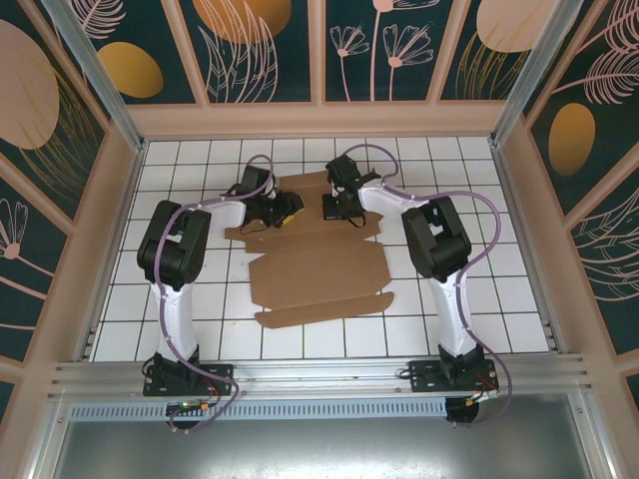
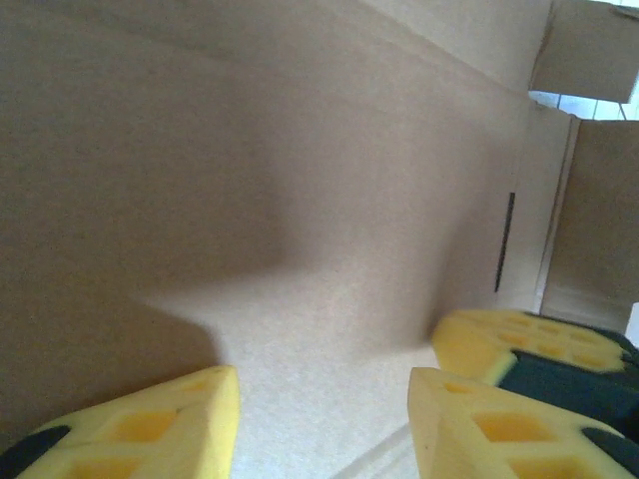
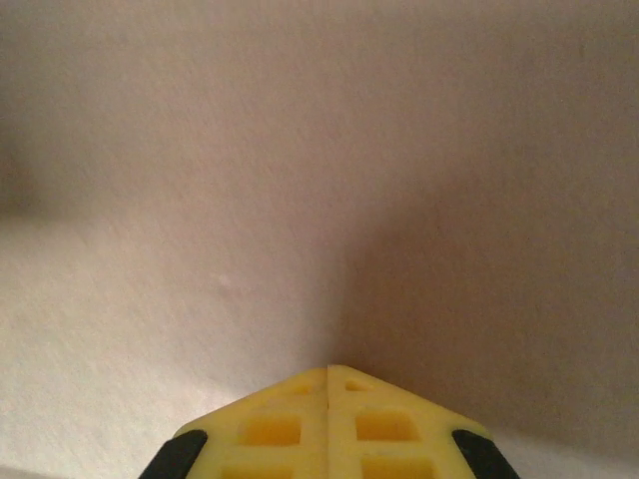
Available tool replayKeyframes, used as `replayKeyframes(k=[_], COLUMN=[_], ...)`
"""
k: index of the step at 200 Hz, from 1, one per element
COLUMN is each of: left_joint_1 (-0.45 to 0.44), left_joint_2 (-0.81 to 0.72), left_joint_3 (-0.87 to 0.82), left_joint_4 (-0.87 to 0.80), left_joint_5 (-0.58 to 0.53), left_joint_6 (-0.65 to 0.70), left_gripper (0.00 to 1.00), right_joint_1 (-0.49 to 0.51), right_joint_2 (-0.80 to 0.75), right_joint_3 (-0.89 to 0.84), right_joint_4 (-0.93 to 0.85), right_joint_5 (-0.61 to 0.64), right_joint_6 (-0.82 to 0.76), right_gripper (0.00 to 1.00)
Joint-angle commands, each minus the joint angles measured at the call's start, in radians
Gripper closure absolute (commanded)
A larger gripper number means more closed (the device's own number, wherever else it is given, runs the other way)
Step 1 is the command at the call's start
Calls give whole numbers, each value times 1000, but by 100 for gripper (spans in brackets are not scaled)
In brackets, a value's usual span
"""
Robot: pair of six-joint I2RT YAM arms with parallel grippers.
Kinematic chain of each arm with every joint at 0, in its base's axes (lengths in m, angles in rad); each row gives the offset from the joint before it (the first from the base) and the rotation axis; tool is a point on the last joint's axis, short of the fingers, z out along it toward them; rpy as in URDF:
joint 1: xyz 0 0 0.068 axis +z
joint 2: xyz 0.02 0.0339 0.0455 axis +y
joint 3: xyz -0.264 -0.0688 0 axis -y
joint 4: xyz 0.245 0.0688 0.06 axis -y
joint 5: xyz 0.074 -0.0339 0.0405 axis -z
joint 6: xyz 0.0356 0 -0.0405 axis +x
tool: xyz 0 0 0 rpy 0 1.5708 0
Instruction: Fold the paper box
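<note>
Your paper box (image 1: 319,274) lies opened out in the middle of the top view, on the white tiled table (image 1: 479,299), its far flaps reaching up to mid-frame where both arms meet it. Your left gripper (image 1: 283,212) sits over the far left part of the cardboard. In the left wrist view its yellow fingers (image 2: 160,429) stand moderately apart along the bottom edge, with bare brown board beyond them and nothing pinched between. Your right gripper (image 1: 334,207) sits just to the right of it. In the right wrist view its pads (image 3: 290,424) meet tip to tip at bottom centre, closed on nothing, close to plain cardboard
</note>
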Motion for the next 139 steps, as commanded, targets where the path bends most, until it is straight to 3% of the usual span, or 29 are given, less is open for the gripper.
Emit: replayKeyframes(k=[1,27,50,68,90,120,139], left_joint_1=[14,69,170,252,334,376,387], left_joint_2=[-24,-128,-227,-279,-329,-327,-302], left_joint_3=[75,123,161,146,37,-91,-147], left_joint_4=[-102,-228,-374,-432,-389,-312,-221], left_joint_5=[50,47,-35,-96,-166,-246,-177], left_joint_6=[78,191,299,346,350,369,365], left_gripper=[48,40,33,15,12,11,12], right_joint_1=[10,14,17,16,16,14,13], right_joint_2=[71,97,101,100,97,94,96], right_joint_3=[35,29,12,-3,-18,-36,-45], right_joint_4=[-90,-109,-101,-91,-80,-60,-49], right_joint_5=[42,64,74,77,73,64,47], right_joint_6=[16,13,10,7,2,-3,-4], right_gripper=[100,100,100,100,100,100,100])
